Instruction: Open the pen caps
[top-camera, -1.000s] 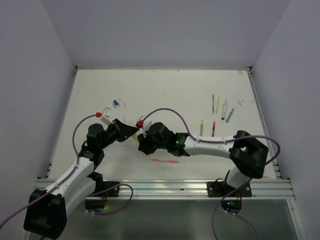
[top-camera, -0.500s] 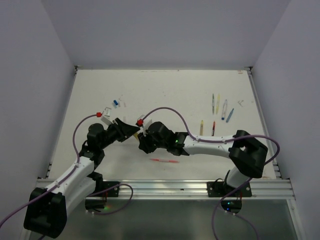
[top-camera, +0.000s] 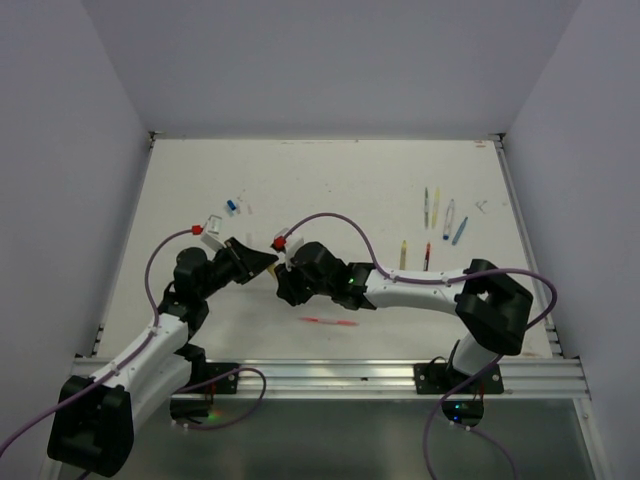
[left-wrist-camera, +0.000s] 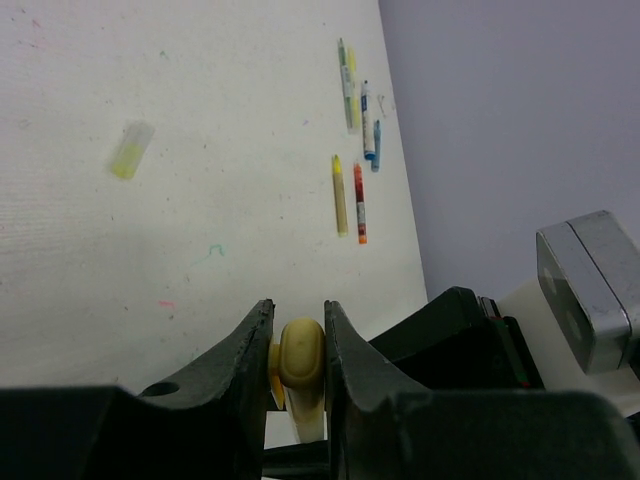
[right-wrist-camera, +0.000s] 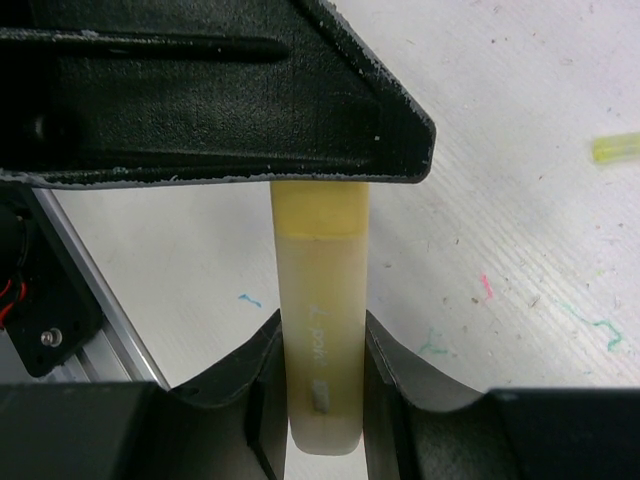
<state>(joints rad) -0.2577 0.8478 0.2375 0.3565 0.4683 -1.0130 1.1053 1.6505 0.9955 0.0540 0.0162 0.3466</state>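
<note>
The tabletop (right-wrist-camera: 520, 180) is seen matt and finely ribbed. The pen (right-wrist-camera: 322, 340) is shown as frosted translucent plastic, its cap (right-wrist-camera: 320, 208) more opaque. The left claw (left-wrist-camera: 297, 320) is moulded in grainy matt plastic.

Table (top-camera: 330, 170): beyond the arm bases, walled on the left, right and far sides.
Left gripper (top-camera: 268, 263): left of centre, nose to nose with right gripper (top-camera: 285, 273), just to its left.
Held pen (right-wrist-camera: 320, 320): bridging the two grippers, body between the right fingers.
Pen cap (right-wrist-camera: 320, 205): on the pen's end, inside the left gripper.
Lone pen (top-camera: 328, 321): flat on table, near side, just before the right gripper.
Pen group (top-camera: 435, 207): far right; four behind, near pair (top-camera: 403, 252) before them.
Loose cap (top-camera: 231, 206): far left, behind left gripper.
Second loose cap (left-wrist-camera: 130, 150): on table, well left of pen group.
</note>
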